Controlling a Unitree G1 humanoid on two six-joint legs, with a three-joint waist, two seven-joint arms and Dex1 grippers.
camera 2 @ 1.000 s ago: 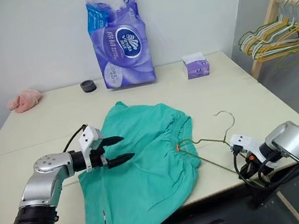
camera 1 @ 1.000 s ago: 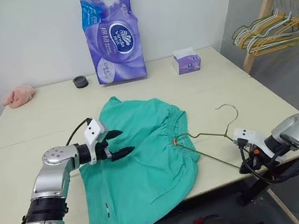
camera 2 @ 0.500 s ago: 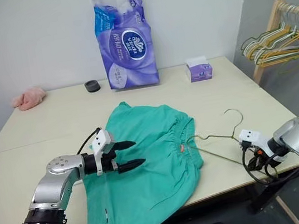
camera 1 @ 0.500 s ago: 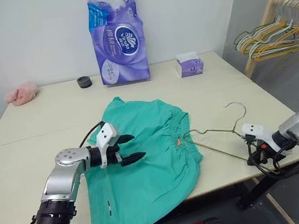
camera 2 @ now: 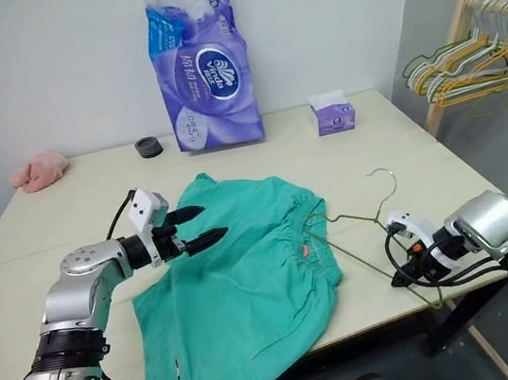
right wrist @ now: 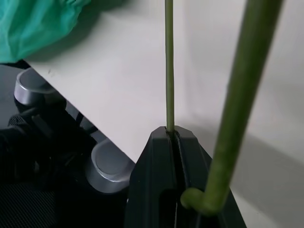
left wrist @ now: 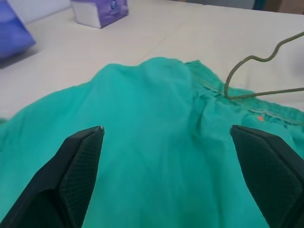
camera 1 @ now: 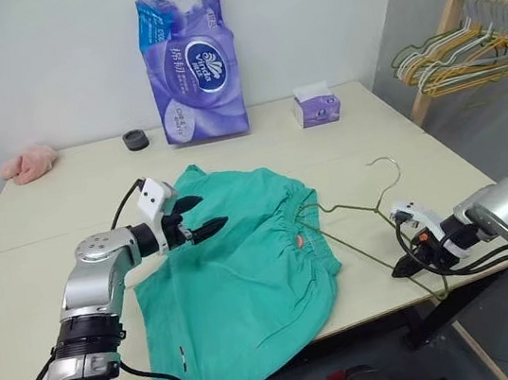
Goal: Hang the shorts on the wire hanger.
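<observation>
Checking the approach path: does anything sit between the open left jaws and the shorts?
Nothing visible does. The left gripper hovers with jaws open directly over the shorts, bare fabric ahead of it. The wire hanger, shut in the right gripper, has its far end at the waistband, off to the side.

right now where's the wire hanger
On the table's right part, the wire hanger lies with one end at the shorts' waistband; the right claw is shut on its wire at the table edge.

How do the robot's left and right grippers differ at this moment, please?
The left gripper has its jaws wide open and holds nothing; the right gripper is shut on the thin olive-brown wire hanger. The left hovers over the teal-green fabric shorts; the right sits by the table's edge. Both have black fingers.
</observation>
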